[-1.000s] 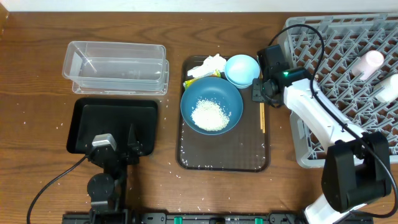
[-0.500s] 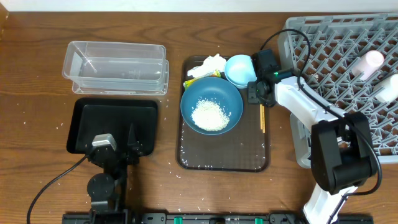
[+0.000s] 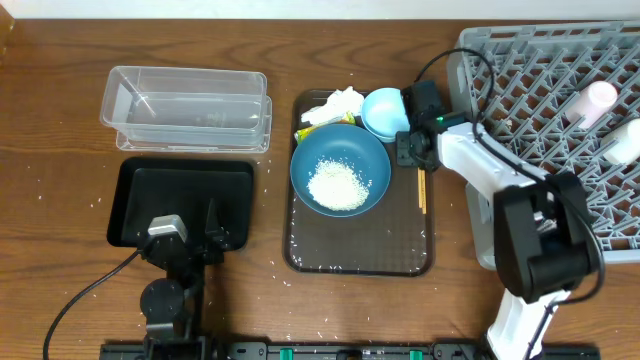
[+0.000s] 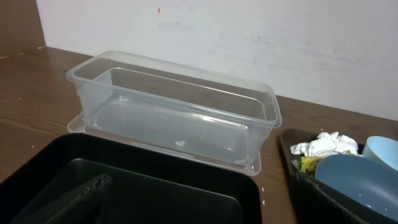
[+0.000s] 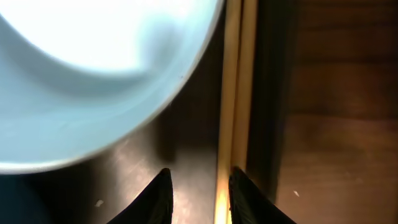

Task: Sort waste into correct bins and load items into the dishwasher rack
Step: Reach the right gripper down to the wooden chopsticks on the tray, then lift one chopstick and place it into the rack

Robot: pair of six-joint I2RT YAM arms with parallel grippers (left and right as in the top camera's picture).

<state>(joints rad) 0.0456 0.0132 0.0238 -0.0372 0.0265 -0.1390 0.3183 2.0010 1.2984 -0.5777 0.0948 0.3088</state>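
Wooden chopsticks [image 5: 236,74] hug the brown tray's [image 3: 360,250] right edge, so the right gripper [image 5: 200,183] hovers over them, jaws narrowly parted. Left gripper [image 3: 190,235] idles, wide open.

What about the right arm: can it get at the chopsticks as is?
Probably yes: its claw sits right at the chopsticks, jaws apart; the bowl lies beside them, not over them.

Rice heap [image 3: 338,184] in upright dark-blue bowl [image 3: 372,160]. Light-blue bowl [image 3: 385,112], napkin [image 3: 343,102] and wrapper [image 3: 305,133] at its far rim. Chopsticks [image 3: 421,190] just right. Pink cup [image 3: 598,100] and pale cup [image 3: 625,145] in rack [image 3: 540,90].
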